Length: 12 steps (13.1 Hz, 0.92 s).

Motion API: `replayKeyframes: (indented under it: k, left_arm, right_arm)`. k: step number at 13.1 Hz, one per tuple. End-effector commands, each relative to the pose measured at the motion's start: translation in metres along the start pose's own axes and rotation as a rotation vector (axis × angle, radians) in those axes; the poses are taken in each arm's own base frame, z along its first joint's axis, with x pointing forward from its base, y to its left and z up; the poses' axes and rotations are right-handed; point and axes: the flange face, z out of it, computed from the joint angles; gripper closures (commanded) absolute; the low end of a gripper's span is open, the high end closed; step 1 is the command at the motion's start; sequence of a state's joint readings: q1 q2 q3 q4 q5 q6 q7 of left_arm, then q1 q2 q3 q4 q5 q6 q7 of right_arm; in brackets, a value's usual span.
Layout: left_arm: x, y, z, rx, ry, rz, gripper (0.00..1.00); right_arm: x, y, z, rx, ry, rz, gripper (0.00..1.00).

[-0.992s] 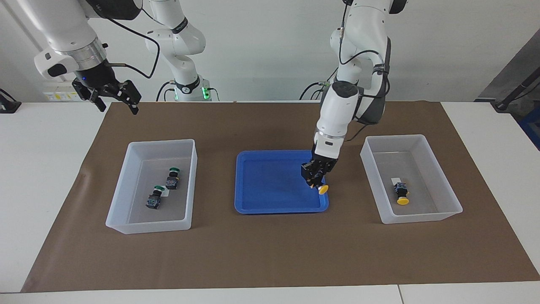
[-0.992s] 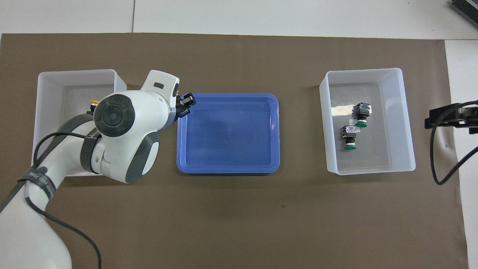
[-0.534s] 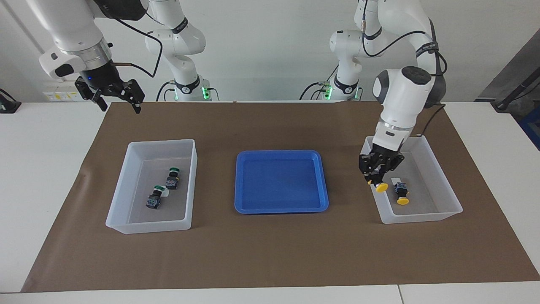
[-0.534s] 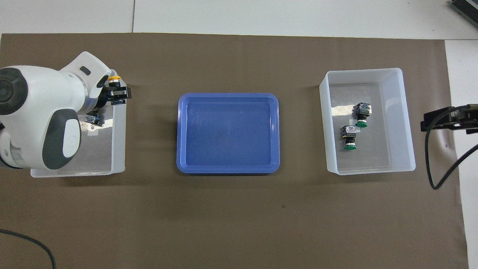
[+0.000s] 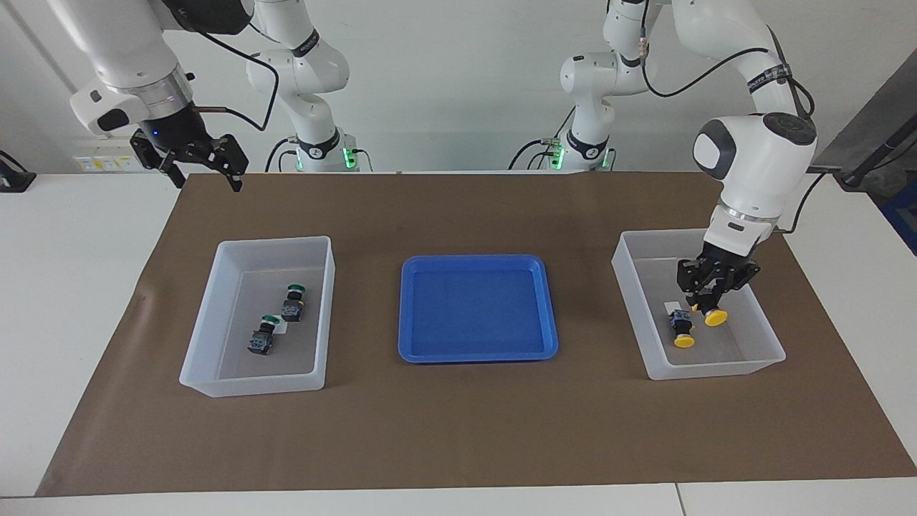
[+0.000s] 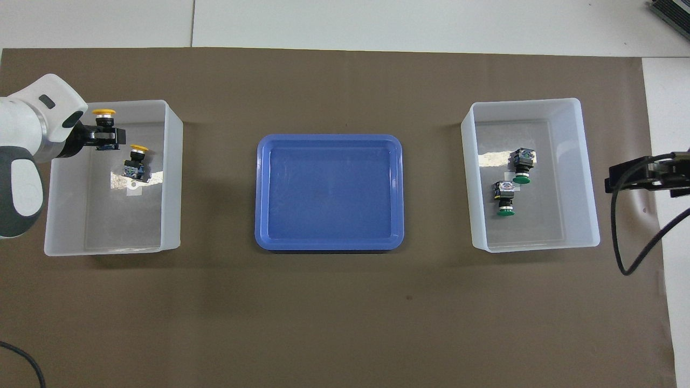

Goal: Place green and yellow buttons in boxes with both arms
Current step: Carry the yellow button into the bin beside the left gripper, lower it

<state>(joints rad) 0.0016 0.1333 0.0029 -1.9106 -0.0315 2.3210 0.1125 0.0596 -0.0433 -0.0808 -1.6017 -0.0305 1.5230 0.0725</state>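
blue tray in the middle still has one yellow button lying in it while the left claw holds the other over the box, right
Not quite. The blue tray is bare in both views. That yellow button lies in the box at the left arm's end, as the facing view shows. The left claw does hold the other yellow button over that box.

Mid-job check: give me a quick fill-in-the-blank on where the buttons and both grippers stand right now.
1. The left gripper is shut on a button with a ____ cap.
2. It hangs over the box where one ____ button already lies.
3. The other box holds ____ green buttons.
4. The blue tray holds ____ buttons; the right gripper waits open above the table's edge.

Missing words: yellow; yellow; two; no
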Motion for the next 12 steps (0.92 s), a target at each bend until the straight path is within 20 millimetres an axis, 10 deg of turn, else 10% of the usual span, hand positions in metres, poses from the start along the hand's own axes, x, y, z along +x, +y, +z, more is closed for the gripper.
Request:
replayKeyframes:
  k: [1, 10, 12]
  left_arm:
    - [-0.007, -0.03, 0.002, -0.044, 0.011, 0.013, 1.0]
    - [-0.049, -0.077, 0.106, -0.028, -0.031, 0.087, 0.97]
    - [-0.051, -0.074, 0.124, -0.023, -0.025, 0.092, 0.56]
  right_arm:
    - [-0.009, -0.002, -0.002, 0.012, -0.016, 0.01, 0.0]
    - [-0.009, -0.002, -0.003, 0.013, -0.007, 0.01, 0.0]
    - [-0.009, -0.002, -0.003, 0.013, -0.007, 0.01, 0.0]
